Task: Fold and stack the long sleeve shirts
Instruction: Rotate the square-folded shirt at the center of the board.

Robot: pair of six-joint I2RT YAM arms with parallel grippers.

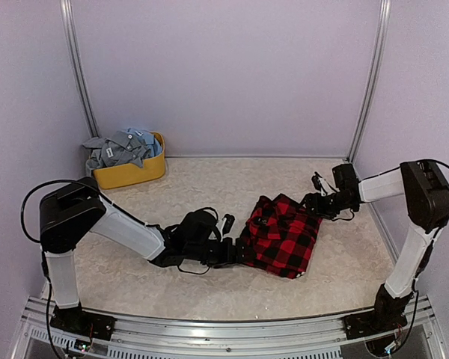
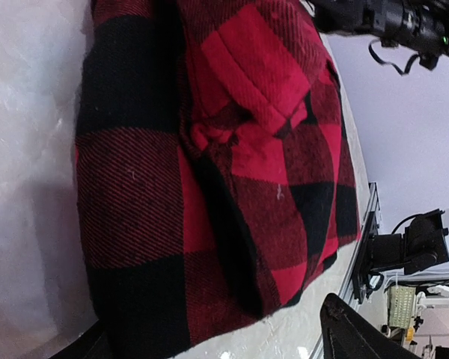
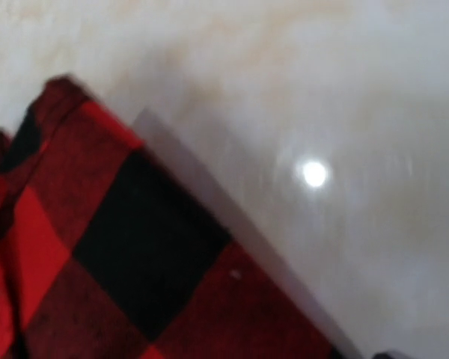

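Observation:
The red-and-black check flannel shirt [image 1: 280, 235] lies folded into a compact rectangle on the table, right of centre. It fills the left wrist view [image 2: 209, 164]. My left gripper [image 1: 236, 250] lies low at the shirt's left edge. Its jaws are open, with one dark fingertip [image 2: 355, 333] at the bottom right and the cloth edge between the jaws [image 2: 217, 348]. My right gripper [image 1: 313, 200] is at the shirt's far right corner. Its wrist view is blurred and shows that corner [image 3: 120, 247]. The cloth edge is between its open jaws. Grey and pale blue shirts [image 1: 123, 147] are heaped in the tub.
The yellow oval tub [image 1: 131, 174] stands at the back left against the wall. Pale walls and metal posts enclose the table on three sides. An aluminium rail [image 1: 224, 333] runs along the near edge by the arm bases.

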